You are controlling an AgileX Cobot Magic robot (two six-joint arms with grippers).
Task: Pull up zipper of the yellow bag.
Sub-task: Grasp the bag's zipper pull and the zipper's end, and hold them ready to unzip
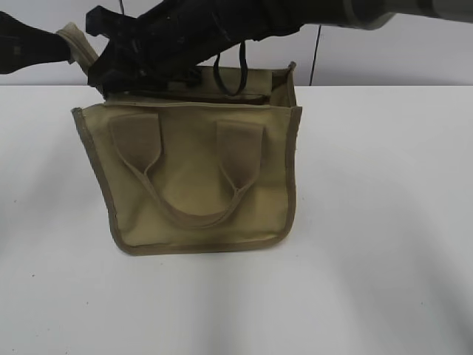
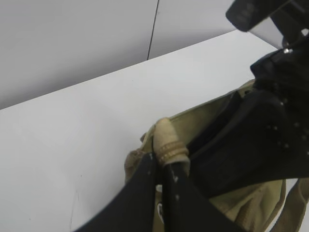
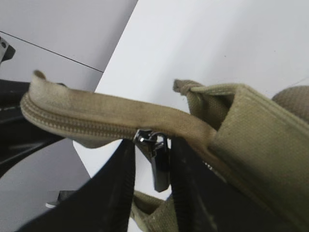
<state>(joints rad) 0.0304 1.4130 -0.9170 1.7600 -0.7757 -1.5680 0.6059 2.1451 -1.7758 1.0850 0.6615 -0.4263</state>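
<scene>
The yellow bag stands upright on the white table, handles toward the camera. My left gripper is shut on the zipper's fabric end tab and holds it up at the bag's top left corner. My right gripper reaches across over the bag's top left. It is open, one finger on each side of the dark metal pull, which hangs loose from the slider. The zipper tape stretches taut from the slider toward the tab.
One dark arm crosses over the bag's top; the right arm comes in from the upper right. A black cable loop hangs over the bag's opening. A grey wall with a dark vertical seam stands behind the table.
</scene>
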